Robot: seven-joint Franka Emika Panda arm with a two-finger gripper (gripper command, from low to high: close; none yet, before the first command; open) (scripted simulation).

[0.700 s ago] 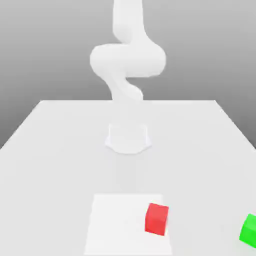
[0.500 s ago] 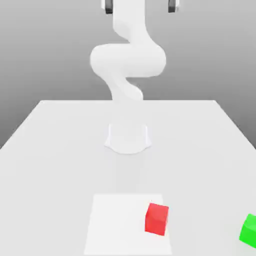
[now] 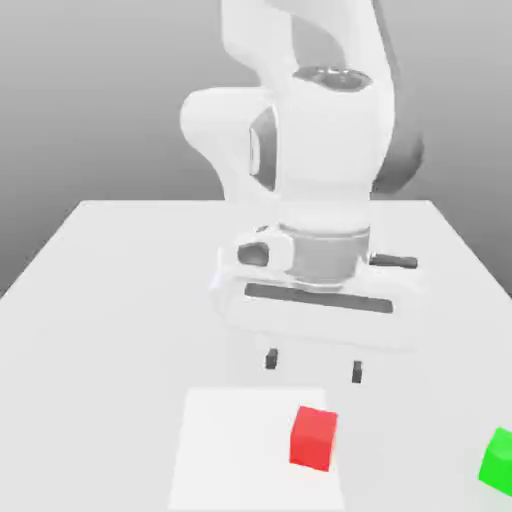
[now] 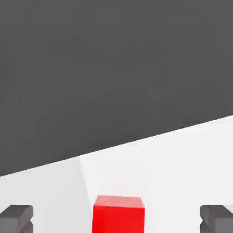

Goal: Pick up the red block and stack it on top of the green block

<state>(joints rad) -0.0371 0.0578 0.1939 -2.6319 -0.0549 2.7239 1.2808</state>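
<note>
The gripper [image 3: 313, 366] hangs spread wide and empty above the table [image 3: 110, 300], its dark fingertips [image 4: 16, 217] apart on either side of the red block [image 3: 313, 438], touching nothing, while the green block [image 3: 497, 459] sits well apart toward the exterior view's right edge.
</note>
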